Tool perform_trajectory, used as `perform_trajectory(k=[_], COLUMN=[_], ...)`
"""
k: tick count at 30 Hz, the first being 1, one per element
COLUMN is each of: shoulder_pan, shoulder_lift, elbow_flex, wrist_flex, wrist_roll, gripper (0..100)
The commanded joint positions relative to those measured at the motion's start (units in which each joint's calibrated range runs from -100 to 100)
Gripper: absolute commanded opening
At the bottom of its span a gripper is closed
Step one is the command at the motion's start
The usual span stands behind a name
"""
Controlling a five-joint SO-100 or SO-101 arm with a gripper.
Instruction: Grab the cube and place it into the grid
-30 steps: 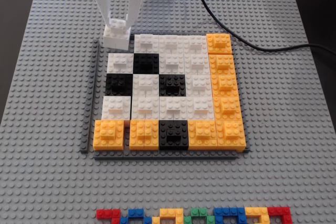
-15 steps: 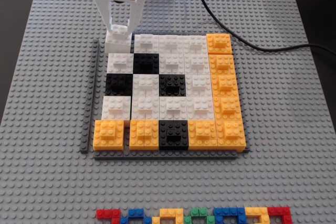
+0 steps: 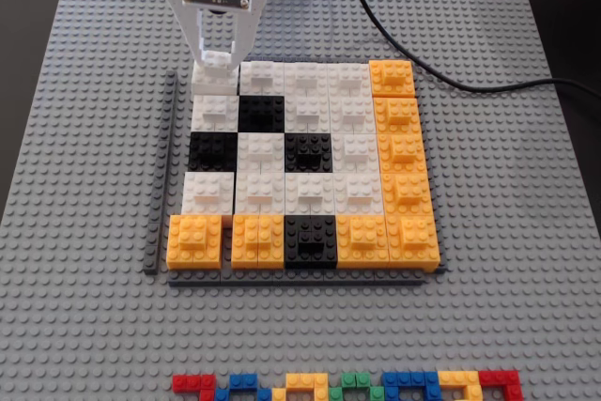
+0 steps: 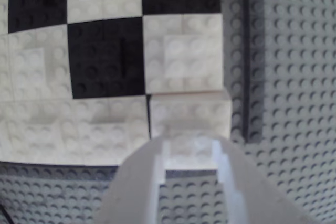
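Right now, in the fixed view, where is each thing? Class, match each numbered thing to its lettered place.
Things:
1. cube
2. loose dark grey strip
3. multicoloured bricks
4. black cable

Places:
A. in a row at the bottom edge of the view
B. lying left of the grid, apart from it
C. at the grid's far left corner, in the gripper
D. crossing the baseplate at the upper right

Pairs: 1-C, 2-B, 3-A, 4-D

Between the matt white plastic fingers (image 4: 142, 182) sits the cube (image 4: 191, 119), smooth studded plastic; beyond them, the grid (image 3: 404, 152) looks faintly glossy
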Motion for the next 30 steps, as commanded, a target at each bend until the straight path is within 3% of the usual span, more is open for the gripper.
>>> perform_trajectory(k=[1, 11, 25, 30], shoulder_pan=[-0.2, -0.5, -0.2, 0.0], shoulder_lift=[0.0, 1.2, 1.6, 1.6], elbow_flex=[-1.0, 0.3, 0.8, 1.6], wrist_flex=[-0.7, -1.7, -2.4, -3.2], wrist_roll=[-0.4, -0.8, -0.5, -0.4], gripper=[3, 3, 18, 19])
